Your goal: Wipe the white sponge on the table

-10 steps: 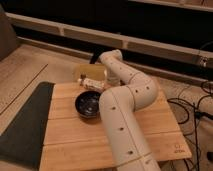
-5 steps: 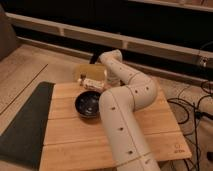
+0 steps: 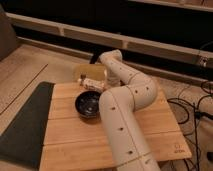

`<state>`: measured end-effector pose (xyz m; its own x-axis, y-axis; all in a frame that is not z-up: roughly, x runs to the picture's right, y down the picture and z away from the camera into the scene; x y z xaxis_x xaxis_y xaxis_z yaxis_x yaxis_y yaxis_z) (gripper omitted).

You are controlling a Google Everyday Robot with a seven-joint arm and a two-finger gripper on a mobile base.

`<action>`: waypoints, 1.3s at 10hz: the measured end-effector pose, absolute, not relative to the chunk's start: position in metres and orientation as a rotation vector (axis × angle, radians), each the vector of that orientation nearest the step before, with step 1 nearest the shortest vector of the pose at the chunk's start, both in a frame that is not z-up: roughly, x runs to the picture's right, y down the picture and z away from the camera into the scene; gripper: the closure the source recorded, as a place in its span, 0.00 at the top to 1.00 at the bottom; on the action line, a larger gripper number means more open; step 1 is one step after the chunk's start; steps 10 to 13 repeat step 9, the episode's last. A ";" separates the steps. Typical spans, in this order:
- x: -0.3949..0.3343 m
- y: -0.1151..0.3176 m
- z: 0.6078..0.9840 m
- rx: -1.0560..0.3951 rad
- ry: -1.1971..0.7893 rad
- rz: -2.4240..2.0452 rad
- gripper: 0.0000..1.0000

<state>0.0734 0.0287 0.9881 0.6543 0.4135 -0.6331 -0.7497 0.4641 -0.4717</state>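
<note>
Sponge (white) lies just beside end effector, on table.

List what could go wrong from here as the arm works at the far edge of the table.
The gripper sits low at the table's far edge, beside the white sponge; a sweep could push the sponge off that edge. The black bowl lies just in front of the sponge and against the arm's lower link, so a pull toward the near side might knock it.

Black bowl mid-tabletop; dark floor mat left; cables right.
</note>
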 end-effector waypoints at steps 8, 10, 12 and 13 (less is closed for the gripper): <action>0.073 0.029 0.988 -0.807 0.471 0.747 0.80; 0.073 0.029 0.988 -0.806 0.470 0.748 0.80; 0.073 0.029 0.988 -0.806 0.470 0.748 0.80; 0.073 0.029 0.988 -0.806 0.470 0.748 0.80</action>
